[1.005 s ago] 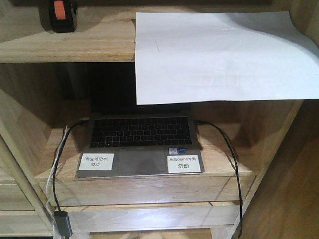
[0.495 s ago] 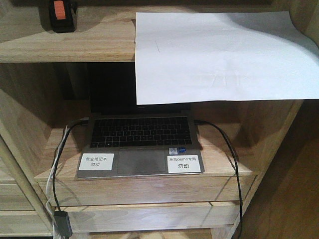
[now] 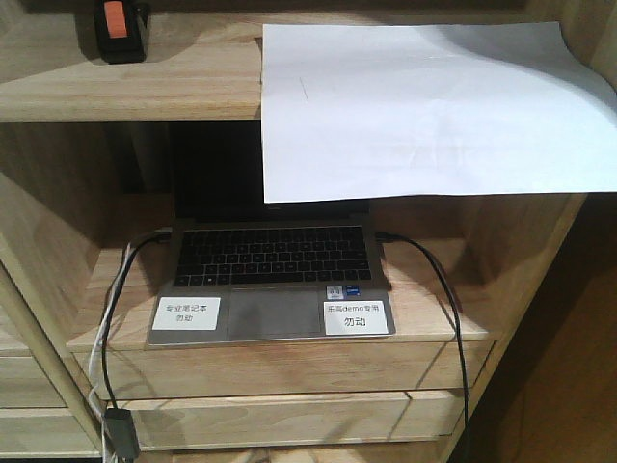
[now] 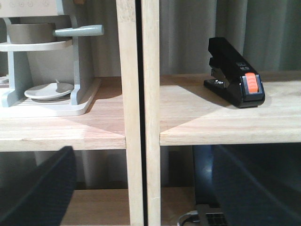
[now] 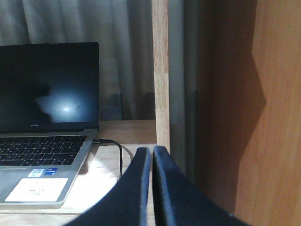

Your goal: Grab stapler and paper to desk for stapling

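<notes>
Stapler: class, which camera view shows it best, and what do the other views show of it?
The left wrist view: the stapler sits whole on the shelf, its orange part facing the camera. The front-facing view catches it from above, cut off at the top edge. The right wrist view shows none of it.

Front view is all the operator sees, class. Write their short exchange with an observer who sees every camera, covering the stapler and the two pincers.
Operator: Is the stapler held yet?
Observer: No. The left wrist view shows it standing free on the shelf, with the left pincer open and touching nothing.
Operator: And the right pincer?
Observer: It is shut on nothing, to the right of the laptop.
Operator: What is left of the stapler?
Observer: Past a wooden post, a grey stand with a small plate.
</notes>
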Motion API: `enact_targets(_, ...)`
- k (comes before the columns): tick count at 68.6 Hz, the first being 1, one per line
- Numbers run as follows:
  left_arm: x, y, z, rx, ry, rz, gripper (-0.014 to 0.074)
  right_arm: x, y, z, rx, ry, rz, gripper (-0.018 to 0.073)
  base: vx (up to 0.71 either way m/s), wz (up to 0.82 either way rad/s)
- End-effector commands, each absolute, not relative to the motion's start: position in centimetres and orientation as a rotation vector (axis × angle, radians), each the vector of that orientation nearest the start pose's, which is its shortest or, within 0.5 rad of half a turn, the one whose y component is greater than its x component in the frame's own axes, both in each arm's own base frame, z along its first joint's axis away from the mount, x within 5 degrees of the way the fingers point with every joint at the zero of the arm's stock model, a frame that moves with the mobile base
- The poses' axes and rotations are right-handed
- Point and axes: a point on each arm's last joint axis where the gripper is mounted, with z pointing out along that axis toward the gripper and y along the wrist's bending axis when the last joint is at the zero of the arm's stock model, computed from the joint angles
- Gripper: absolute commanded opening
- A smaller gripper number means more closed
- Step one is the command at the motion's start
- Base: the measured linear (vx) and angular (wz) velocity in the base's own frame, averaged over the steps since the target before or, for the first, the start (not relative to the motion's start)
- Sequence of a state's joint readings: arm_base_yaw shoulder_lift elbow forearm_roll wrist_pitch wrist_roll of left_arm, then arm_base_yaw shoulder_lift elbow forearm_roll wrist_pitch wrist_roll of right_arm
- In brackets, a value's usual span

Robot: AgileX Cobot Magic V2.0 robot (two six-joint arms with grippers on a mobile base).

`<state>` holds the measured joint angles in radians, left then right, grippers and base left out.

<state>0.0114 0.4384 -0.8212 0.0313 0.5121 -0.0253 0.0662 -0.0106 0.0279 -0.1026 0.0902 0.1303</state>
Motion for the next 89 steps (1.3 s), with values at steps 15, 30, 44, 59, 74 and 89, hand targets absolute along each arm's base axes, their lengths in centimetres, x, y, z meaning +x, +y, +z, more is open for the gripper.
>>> enact_targets(15,6.5,-0.1,41.6,-0.004,1.584,-0.034,0.0579,5.6,0.3,20.3,-0.026,1.504,0.066,-0.0009,0.0,0.0)
enact_targets(30,7.8,-1.5,41.7,0.169,1.58,-0.127,0.0579,5.6,0.3,20.3,-0.026,1.504,0.066,-0.0009,0.0,0.0)
enact_targets(44,11.2,-3.7,41.2,0.263,1.616,-0.247,0.0579,5.6,0.3,20.3,-0.026,1.504,0.066,-0.0009,0.0,0.0)
enact_targets(59,15.5,-6.0,43.3,0.281,1.646,-0.309,0.0579,5.6,0.3,20.3,-0.026,1.504,0.066,-0.0009,0.0,0.0)
enact_targets(74,19.9,-7.7,47.4,0.276,1.649,-0.325,0.058,5.6,0.3,20.3,-0.026,1.504,0.066,-0.0009,0.0,0.0)
enact_targets(89,24.8,-9.6,51.1,0.259,1.646,-0.343,0.0581,5.6,0.3,20.3,-0.026,1.504,0.066,-0.0009,0.0,0.0)
